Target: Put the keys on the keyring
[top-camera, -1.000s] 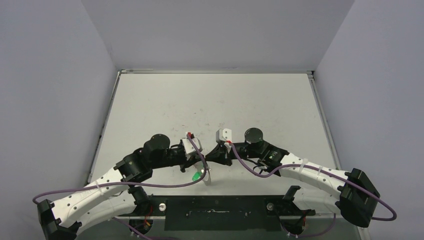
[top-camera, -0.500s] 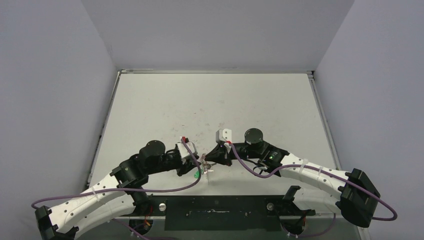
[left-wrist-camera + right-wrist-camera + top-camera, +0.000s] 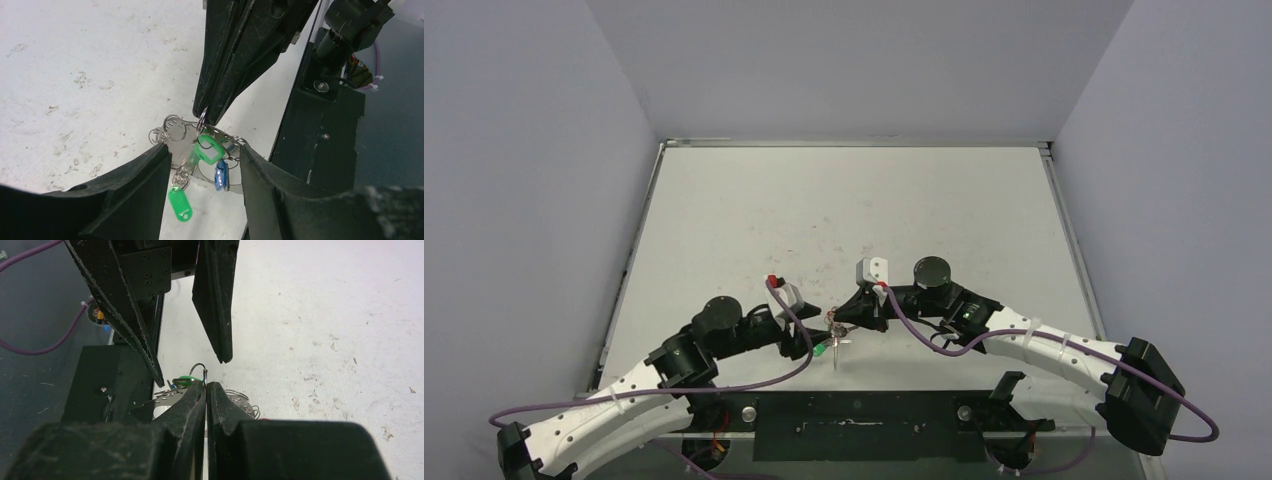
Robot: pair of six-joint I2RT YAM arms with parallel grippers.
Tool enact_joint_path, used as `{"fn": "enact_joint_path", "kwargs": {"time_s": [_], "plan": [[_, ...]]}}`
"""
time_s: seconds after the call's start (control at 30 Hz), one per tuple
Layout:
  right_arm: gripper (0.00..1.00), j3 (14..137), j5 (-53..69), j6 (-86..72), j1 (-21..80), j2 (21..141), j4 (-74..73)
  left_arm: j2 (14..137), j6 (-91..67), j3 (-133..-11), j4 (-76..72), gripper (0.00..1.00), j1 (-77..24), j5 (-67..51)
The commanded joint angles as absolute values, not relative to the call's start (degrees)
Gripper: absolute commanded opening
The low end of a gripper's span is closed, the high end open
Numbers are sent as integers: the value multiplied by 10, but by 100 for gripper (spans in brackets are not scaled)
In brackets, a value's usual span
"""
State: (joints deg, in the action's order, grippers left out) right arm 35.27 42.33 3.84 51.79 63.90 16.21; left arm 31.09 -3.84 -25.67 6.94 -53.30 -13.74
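Your right gripper (image 3: pixel 206 387) has its scratched black fingers pressed flat together, pinching one thin wire loop (image 3: pixel 201 369) of the keyring (image 3: pixel 202 174). The keyring is a cluster of thin linked wire rings, with flat metal keys. It hangs close to the near edge of the table (image 3: pixel 824 200), about midway between left and right, directly between your two grippers. It is held well above the surface.

Your left gripper (image 3: pixel 205 155) is spread wide, with one blunt black finger on each side of the keyring. Whether either finger touches the metal is unclear.

The keys (image 3: pixel 182 176) show mostly by their glossy oblong plastic tags. A green tag (image 3: pixel 210 151) lies just below the right fingertips, with a blue tag (image 3: pixel 220 177) just beside it. A second green tag (image 3: pixel 180 207) dangles lowest in the left wrist view.

More round wire loops (image 3: pixel 172 127) fan out around the keys. The tabletop is matte white, scuffed and speckled with dark marks.
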Motion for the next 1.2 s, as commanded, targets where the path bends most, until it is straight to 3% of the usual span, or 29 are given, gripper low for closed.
{"fn": "enact_joint_path", "kwargs": {"time_s": [0.0,0.3,0.47,0.57,0.97,1.07,1.17], "plan": [[0,362,423,34,517,622,210,307,-95,-233,-48,50,-534,-120],[0,361,424,33,518,621,209,331,-93,-231,-47,29,-534,-103],[0,360,424,34,518,618,210,323,-91,-232,-29,8,-534,-105],[0,362,425,33,518,618,212,313,-89,-230,-18,0,-533,-104],[0,359,425,28,518,607,223,291,-88,-210,30,0,-533,-103],[0,359,424,25,518,607,229,285,-89,-198,32,12,-533,-103],[0,359,424,22,518,607,231,280,-89,-184,22,17,-533,-106]]}}
